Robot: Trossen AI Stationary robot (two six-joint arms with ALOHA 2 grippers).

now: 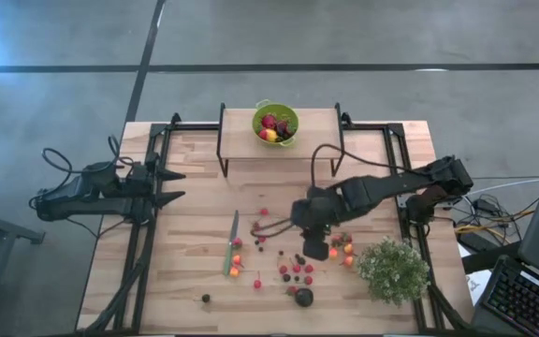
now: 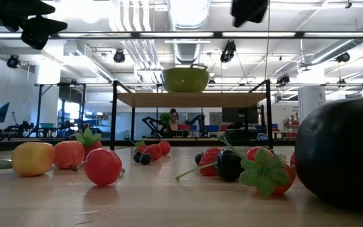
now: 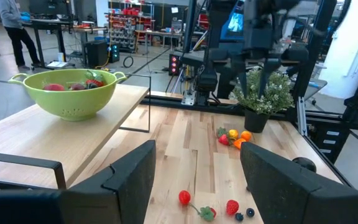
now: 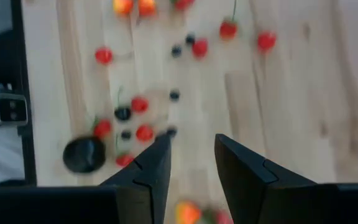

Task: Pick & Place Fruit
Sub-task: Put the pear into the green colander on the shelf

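Observation:
Small fruit lies scattered on the wooden table: red berries, dark ones, orange and yellow pieces and a bigger dark round fruit, which fills the right of the low view. More fruit sits in a green bowl on a raised shelf at the far edge. My right gripper hangs above the berries, tilted downward, open with a narrow gap and nothing between its fingers. My left gripper waits open at the table's left edge.
A slim green-handled knife lies left of the berries. A bushy potted plant stands at the near right, close to my right arm. The shelf stands on black legs over the far middle. Black frame rails run along both table sides.

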